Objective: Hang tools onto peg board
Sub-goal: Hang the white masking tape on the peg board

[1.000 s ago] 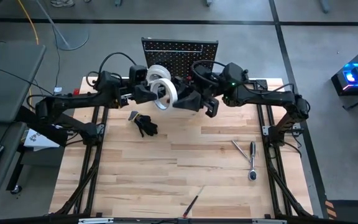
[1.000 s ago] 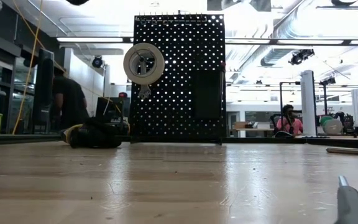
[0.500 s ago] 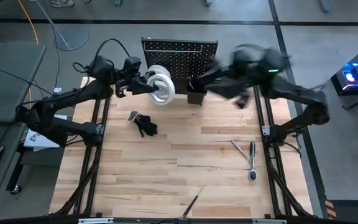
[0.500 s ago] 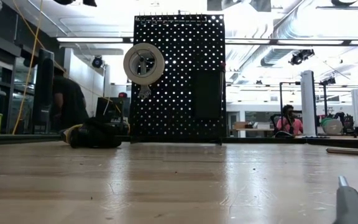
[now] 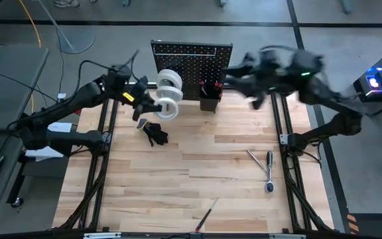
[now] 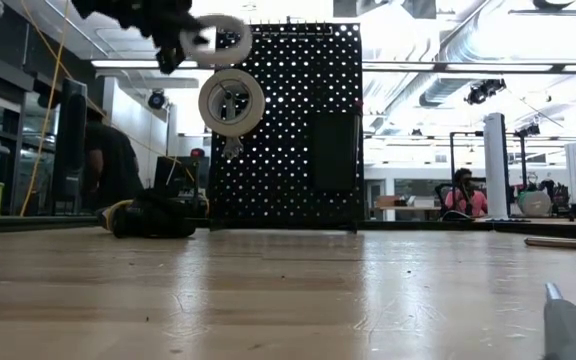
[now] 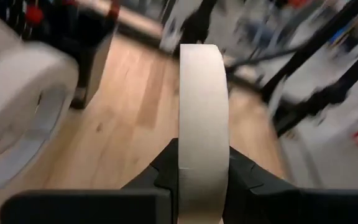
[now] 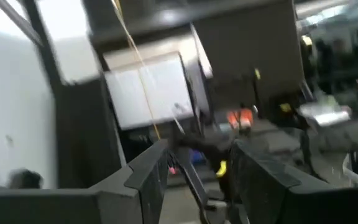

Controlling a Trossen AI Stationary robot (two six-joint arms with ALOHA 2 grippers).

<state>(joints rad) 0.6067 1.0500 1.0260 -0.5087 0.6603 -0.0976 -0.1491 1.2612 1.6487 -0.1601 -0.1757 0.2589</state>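
The left pincer (image 7: pixel 202 171), clamped on a white tape roll (image 7: pixel 202 124), holds it just in front of the rolls already hung (image 6: pixel 231 101) on the peg board (image 5: pixel 191 53); next its hole must meet the same peg, while the empty right pincer (image 8: pixel 194 171) is half open just right of the board.

Black glove, perhaps (image 5: pixel 156 133), on wooden table (image 5: pixel 178 179)

Left end effector (image 6: pixel 200 38) grips tape roll (image 6: pixel 223 40) in front of peg board (image 6: pixel 288 125).
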